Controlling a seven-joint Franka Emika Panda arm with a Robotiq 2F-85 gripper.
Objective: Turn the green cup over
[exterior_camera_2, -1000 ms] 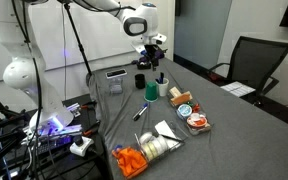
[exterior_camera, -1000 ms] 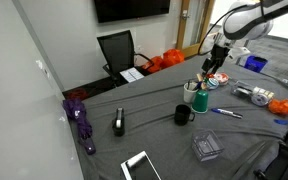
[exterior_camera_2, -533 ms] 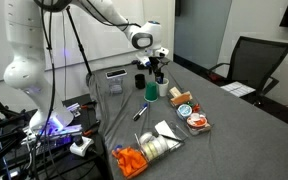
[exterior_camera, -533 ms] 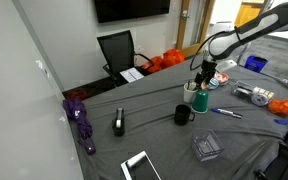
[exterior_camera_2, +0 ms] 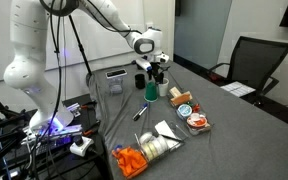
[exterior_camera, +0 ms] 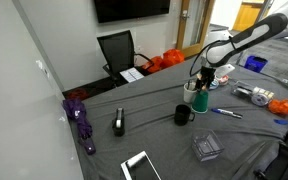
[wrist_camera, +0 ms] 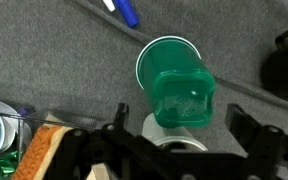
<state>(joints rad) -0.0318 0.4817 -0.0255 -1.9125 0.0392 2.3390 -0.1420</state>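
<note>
- Plastic by the look of it, so judge the green cup [exterior_camera: 199, 100] light, stiff and a little slick. In an exterior view it stands toward the tabletop's [exterior_camera: 154, 130] far edge, with the gripper [exterior_camera: 206, 80] just above it.
- In an exterior view the black mug [exterior_camera_2: 140, 82] and the white cup with pens [exterior_camera_2: 162, 89] crowd it on either side, so your room is tight.
- In the wrist view the jaws are spread wide and hold nothing. Take the cup across its wall, keeping clear of the blue pen [wrist_camera: 125, 11].
</note>
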